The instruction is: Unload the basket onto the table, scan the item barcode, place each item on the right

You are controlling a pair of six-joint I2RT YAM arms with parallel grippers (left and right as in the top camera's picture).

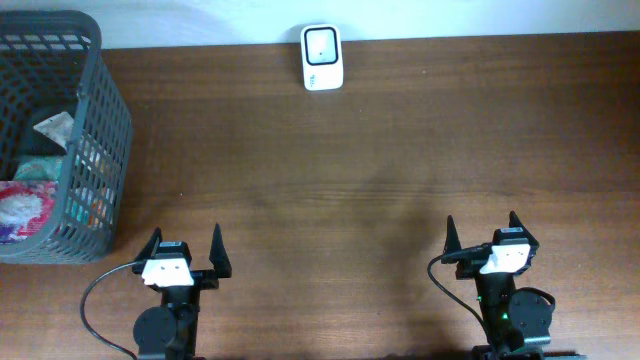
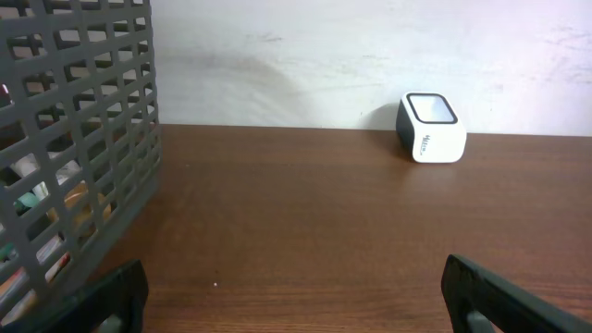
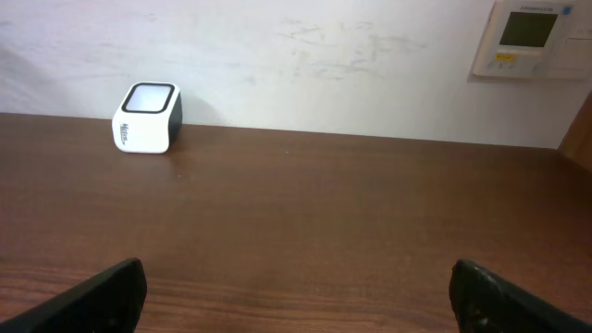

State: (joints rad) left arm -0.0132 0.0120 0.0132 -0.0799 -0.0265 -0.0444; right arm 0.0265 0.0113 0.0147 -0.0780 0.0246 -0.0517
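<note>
Left claw [image 1: 186, 242] and right claw [image 1: 482, 228] gape wide, holding nothing, over the brown wood table [image 1: 330, 170]. The scanner [image 1: 322, 57] stands far ahead between them, by the white wall [image 3: 324, 55]. The basket [image 1: 105, 125] ahead-left of the left claw holds what may be packets [image 1: 28, 200]. A panel [image 3: 529, 37] hangs ahead-right of the right claw.
</note>
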